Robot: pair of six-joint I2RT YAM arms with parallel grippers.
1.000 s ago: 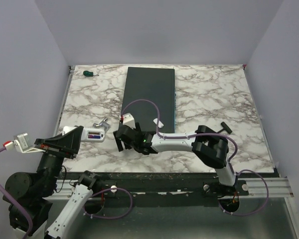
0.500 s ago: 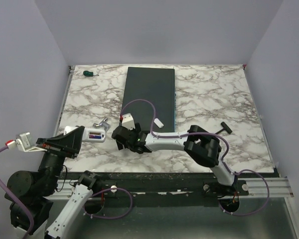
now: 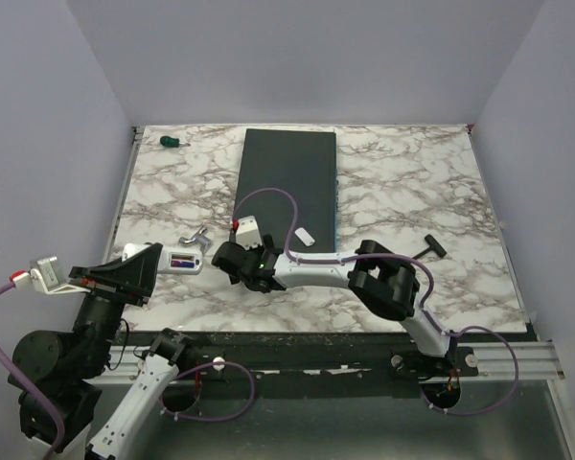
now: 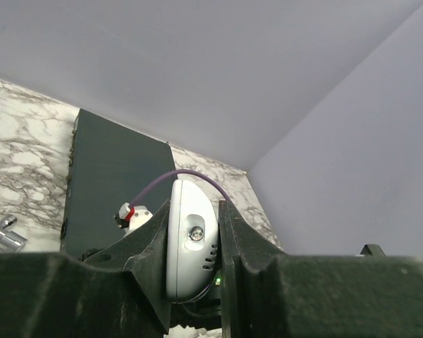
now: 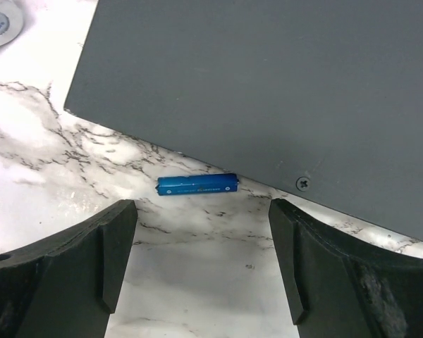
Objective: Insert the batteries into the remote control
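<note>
Blue battery (image 5: 197,185), white remote (image 4: 185,264), dk grey slab (image 5: 268,84), marbled table (image 3: 393,172)

Robot-manipulation lab bench, closed test cell. Plain pale-lilac wall panels (image 3: 307,57) boxed round a white marble-patterned tabletop (image 3: 412,182). Black robot arm (image 3: 86,335) and white-and-black robot arm (image 3: 326,273) bolted to a grey metal rail (image 3: 517,359), thin purple cables (image 3: 270,192) looping loose.
</note>
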